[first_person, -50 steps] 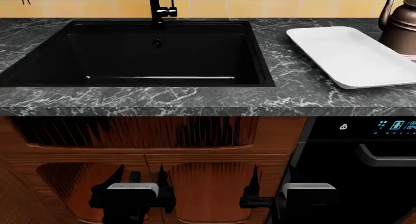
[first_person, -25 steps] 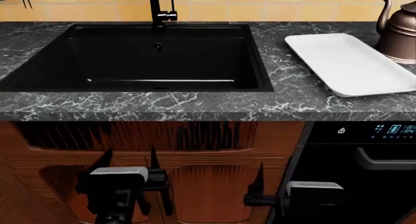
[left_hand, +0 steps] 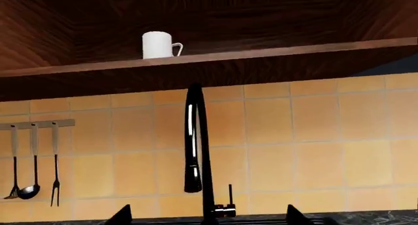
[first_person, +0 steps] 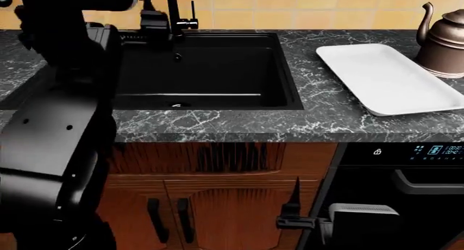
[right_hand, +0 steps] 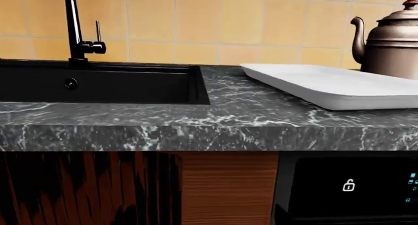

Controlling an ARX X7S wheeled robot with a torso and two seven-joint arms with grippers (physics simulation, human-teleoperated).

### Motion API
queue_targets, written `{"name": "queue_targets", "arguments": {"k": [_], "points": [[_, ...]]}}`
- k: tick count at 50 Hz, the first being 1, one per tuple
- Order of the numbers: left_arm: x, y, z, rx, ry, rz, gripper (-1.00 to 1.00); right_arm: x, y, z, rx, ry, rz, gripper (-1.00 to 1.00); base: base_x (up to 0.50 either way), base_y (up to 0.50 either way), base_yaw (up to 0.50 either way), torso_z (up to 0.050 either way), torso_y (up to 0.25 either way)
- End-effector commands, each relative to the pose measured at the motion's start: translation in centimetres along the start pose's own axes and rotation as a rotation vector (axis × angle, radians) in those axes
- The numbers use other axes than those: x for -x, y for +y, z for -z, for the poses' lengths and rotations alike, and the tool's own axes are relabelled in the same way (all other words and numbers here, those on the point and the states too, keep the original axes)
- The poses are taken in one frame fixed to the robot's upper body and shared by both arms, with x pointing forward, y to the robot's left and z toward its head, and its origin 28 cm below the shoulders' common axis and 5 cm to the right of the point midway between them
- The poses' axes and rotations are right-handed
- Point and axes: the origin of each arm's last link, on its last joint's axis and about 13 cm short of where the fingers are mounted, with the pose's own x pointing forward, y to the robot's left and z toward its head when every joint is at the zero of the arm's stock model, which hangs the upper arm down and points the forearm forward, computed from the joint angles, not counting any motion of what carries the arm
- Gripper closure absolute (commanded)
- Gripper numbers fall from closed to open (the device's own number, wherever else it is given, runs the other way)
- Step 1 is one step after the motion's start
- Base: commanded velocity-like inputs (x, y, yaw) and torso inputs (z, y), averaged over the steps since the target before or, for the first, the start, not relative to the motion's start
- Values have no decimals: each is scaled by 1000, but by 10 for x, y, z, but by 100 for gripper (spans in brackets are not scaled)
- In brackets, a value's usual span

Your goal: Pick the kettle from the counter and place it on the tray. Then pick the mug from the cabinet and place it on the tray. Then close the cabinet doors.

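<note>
The left arm (first_person: 58, 125) is reaching up high, over the left side of the black sink (first_person: 203, 65). Its pincer is only partly in the head view, so I cannot tell if it is apart or together. In the left wrist view, only two dark tips (left_hand: 119, 216) are peeking in, set wide apart.

Up above that pincer, the white mug (left_hand: 157, 44) is standing upright on the cabinet shelf (left_hand: 261, 54), with nothing beside it. The black tap (left_hand: 196, 151) is rising in front of the pincer, and three spoons and forks (left_hand: 33, 161) are hanging on the tile wall.

The right pincer (first_person: 294, 220) is hanging low, in front of the wooden cupboard doors (first_person: 217, 206), below the tabletop (first_person: 217, 127). Its one finger that shows is holding nothing.

The white tray (first_person: 384, 79) is lying flat on the tabletop, up and off to the right of the right pincer. Nothing is in it. The brown kettle (first_person: 444, 43) is standing upright on the tabletop just behind the tray's far corner.
</note>
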Motion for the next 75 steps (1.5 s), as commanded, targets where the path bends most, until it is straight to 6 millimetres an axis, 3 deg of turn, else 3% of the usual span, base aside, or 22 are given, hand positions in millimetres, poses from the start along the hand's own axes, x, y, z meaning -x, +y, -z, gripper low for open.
{"name": "queue_targets", "arguments": {"k": [1,12,19,26,37,47,57,75], "points": [[-50,0,-109,-49,-101,-52,-100,3,-2,-6,-5,-16,0,-100,0,0,0,50,0],[-89,-7,-184,-49,-87,-78,-100,6,-4,-11,-6,-30,-2,-100,0,0,0,50,1],[-105,-8,-210,-71,-65,-84,-100,6,-6,-23,9,-46,6,-100,0,0,0,50,1],[-111,-11,-209,-18,1,-62,-100,-5,-11,-49,45,-51,-20,-100,0,0,0,50,2],[-111,-10,-203,-43,23,-55,-100,-36,-31,-140,106,-104,12,-100,0,0,0,50,7],[-111,-7,-195,-95,94,-45,-100,-54,-36,-195,145,-123,38,-100,0,0,0,40,6],[-113,-3,-193,-136,169,-44,-100,-61,-34,-214,149,-135,40,-100,0,0,0,0,0],[-109,3,-197,-139,155,-20,-100,-56,-29,-223,153,-161,42,-100,0,252,0,0,0]]}}
